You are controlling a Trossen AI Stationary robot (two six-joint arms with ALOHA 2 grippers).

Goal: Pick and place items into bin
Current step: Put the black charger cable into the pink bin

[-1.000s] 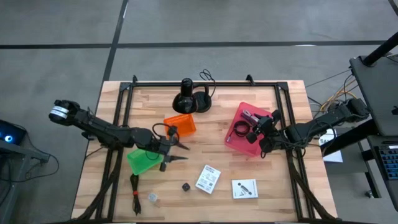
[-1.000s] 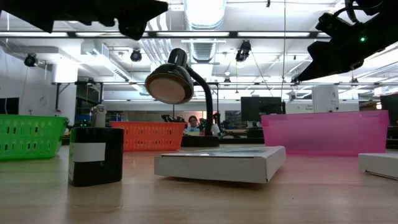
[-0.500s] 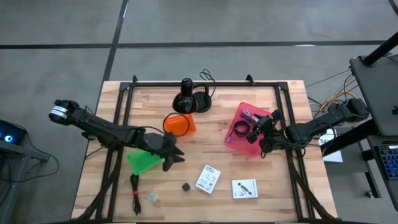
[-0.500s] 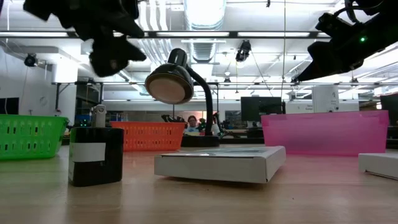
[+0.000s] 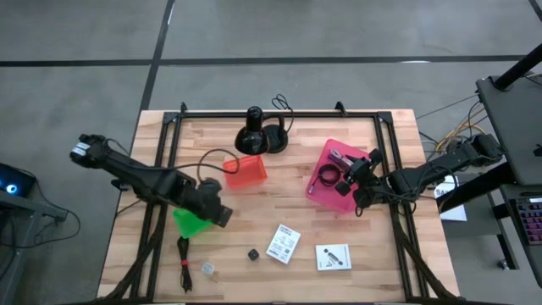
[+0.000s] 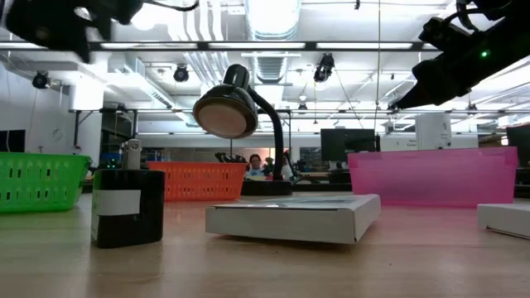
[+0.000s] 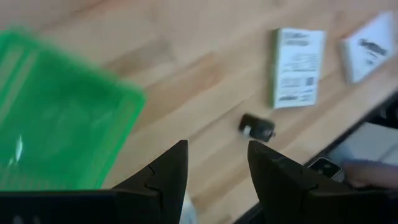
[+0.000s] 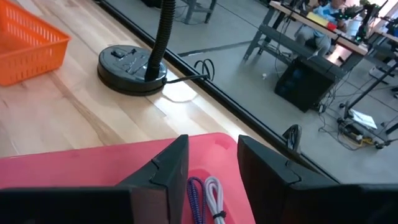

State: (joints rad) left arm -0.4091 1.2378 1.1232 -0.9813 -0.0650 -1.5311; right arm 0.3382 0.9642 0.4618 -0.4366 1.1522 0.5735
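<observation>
From above, the left gripper (image 5: 213, 212) hangs over the right edge of the green bin (image 5: 190, 222) at the table's near left, while the right gripper (image 5: 362, 180) sits over the near right rim of the pink bin (image 5: 317, 188), which already holds a cable and strap. Items not yet binned lie along the near edge: two white cards (image 5: 283, 243), the second (image 5: 333, 256) to its right, a tiny black cube (image 5: 252, 253) just left of the first, a small clear piece (image 5: 207, 268) and a black cable (image 5: 182, 257) at near left. An orange bin (image 5: 246, 171) and a black lamp (image 5: 256, 135) stand farther back. The low view shows the cube (image 6: 127, 206) as a dark block with a pale label and one card (image 6: 294, 217) as a flat white box, near the camera; both arms are dark shapes overhead. The left wrist view shows that gripper's jaws standing apart with nothing between them, above bare wood between the green bin (image 7: 56, 118) and the cube (image 7: 257, 128), with a card (image 7: 296, 67) beyond. The right wrist view shows its jaws also parted and empty over the pink bin (image 8: 93, 163). I judge the risks to be the left fingers clipping the green bin's rim on descent, and the small, light cube skidding or tipping out of a pinch that is off centre.
</observation>
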